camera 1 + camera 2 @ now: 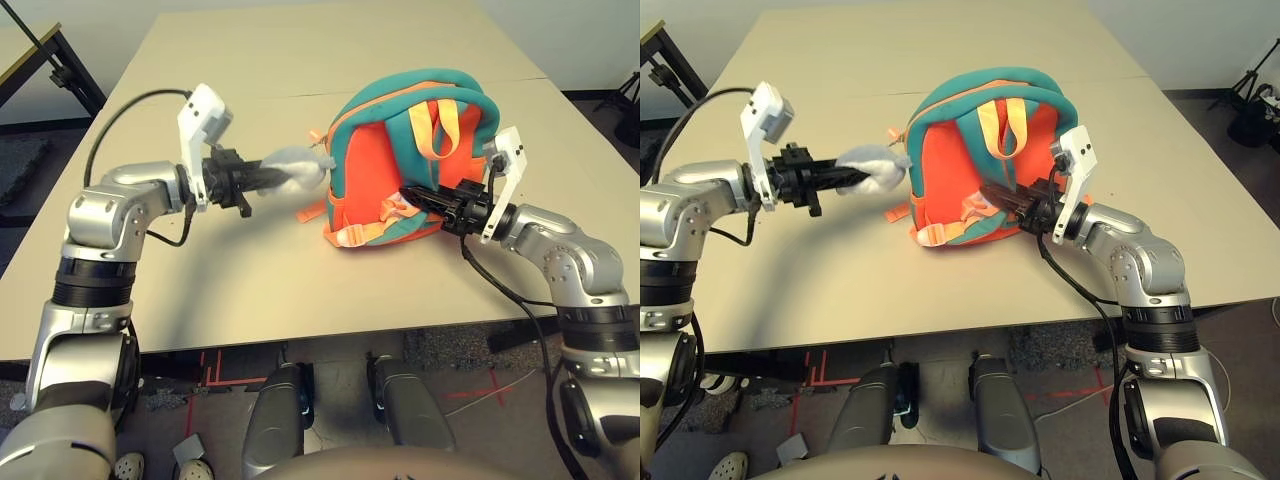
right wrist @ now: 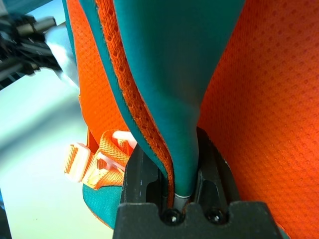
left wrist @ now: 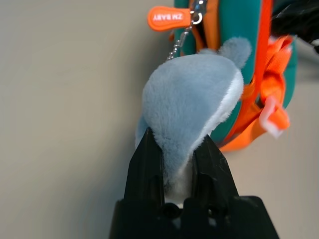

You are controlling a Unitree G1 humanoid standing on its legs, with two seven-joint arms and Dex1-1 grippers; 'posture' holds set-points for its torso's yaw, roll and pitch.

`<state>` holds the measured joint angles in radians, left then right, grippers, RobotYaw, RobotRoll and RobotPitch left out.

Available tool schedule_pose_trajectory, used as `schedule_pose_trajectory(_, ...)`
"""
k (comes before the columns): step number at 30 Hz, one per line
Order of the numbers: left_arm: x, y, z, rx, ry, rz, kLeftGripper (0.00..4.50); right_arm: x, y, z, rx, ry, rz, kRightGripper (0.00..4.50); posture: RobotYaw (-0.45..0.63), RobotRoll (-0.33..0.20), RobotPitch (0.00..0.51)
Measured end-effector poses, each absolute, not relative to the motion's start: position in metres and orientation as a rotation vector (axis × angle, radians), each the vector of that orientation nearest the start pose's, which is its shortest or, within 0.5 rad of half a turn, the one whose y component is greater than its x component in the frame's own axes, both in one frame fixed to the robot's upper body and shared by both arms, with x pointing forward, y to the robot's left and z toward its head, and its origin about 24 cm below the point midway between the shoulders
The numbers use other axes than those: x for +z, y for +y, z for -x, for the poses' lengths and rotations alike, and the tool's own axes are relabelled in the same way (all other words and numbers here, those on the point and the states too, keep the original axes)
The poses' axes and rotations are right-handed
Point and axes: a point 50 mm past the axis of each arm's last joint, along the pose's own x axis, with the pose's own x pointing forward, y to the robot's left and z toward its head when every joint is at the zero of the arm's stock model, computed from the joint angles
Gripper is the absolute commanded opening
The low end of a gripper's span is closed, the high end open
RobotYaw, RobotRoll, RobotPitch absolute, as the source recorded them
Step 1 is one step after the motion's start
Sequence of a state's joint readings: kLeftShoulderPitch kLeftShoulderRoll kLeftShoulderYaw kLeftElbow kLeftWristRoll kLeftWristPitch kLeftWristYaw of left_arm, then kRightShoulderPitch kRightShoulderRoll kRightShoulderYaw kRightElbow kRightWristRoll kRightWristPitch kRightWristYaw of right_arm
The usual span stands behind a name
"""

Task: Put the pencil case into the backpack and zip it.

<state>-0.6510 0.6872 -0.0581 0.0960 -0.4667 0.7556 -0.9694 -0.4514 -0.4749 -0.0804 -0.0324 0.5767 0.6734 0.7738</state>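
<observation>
Left fingers (image 3: 177, 164) pinch the grey plush toy (image 3: 192, 104) – right fingers (image 2: 172, 174) clamp the backpack (image 1: 400, 170) trim

Beige table (image 1: 300, 60) — black stand (image 1: 65, 75) beside it.

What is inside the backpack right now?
Cannot tell: the backpack lies on the table with its orange back and straps up, interior covered. No pencil case visible. The left gripper pinches its plush toy.
</observation>
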Motion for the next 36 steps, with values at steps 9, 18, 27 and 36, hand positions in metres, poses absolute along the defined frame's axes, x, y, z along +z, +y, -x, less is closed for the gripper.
schedule_pose_trajectory(9,0.142,0.189,-0.319,-1.011,0.465,-0.121,0.42,0.147,-0.177,-0.304,0.894,0.145,-0.144,0.50,-0.12,0.000,0.145)
schedule_pose_trajectory(18,0.128,0.184,-0.319,-1.062,0.524,-0.147,0.42,0.146,-0.176,-0.304,0.893,0.150,-0.139,0.50,-0.12,0.000,0.146)
schedule_pose_trajectory(27,0.120,0.177,-0.323,-1.082,0.512,-0.242,0.42,0.143,-0.176,-0.305,0.887,0.159,-0.151,0.50,-0.12,0.000,0.146)
schedule_pose_trajectory(36,0.117,0.170,-0.332,-1.022,0.425,-0.081,1.15,0.143,-0.177,-0.305,0.878,0.161,-0.153,0.50,-0.12,0.000,0.148)
